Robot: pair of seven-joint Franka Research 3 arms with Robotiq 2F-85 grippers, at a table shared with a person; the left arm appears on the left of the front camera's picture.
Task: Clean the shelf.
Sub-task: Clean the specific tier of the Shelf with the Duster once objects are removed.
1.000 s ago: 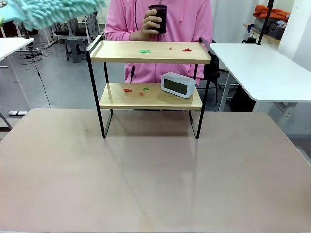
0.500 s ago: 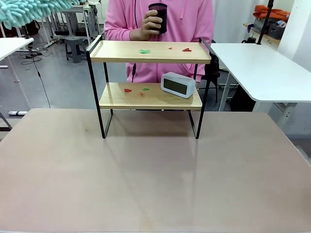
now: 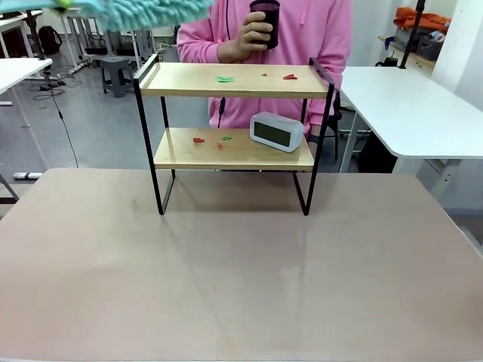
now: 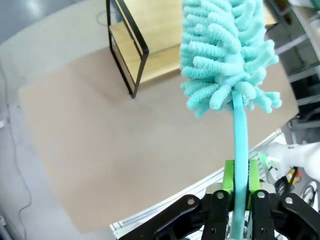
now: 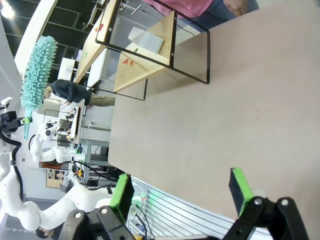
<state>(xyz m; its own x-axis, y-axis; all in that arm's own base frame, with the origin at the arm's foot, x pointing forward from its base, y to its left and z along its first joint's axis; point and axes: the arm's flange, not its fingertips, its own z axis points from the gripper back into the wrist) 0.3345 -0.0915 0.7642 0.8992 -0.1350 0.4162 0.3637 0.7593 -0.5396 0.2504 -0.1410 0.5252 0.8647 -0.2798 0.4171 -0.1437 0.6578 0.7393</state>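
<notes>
Now duster (image 3: 151, 10) rightward, nearer shelf (image 3: 234, 80) top.

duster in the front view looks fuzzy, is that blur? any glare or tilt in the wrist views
Front view: the duster is smeared and cut by the top edge, while the shelf is sharp. Left wrist view: the duster's strands are crisp. Right wrist view: the scene is rolled sideways, and a bright light flares in the top corner.
</notes>
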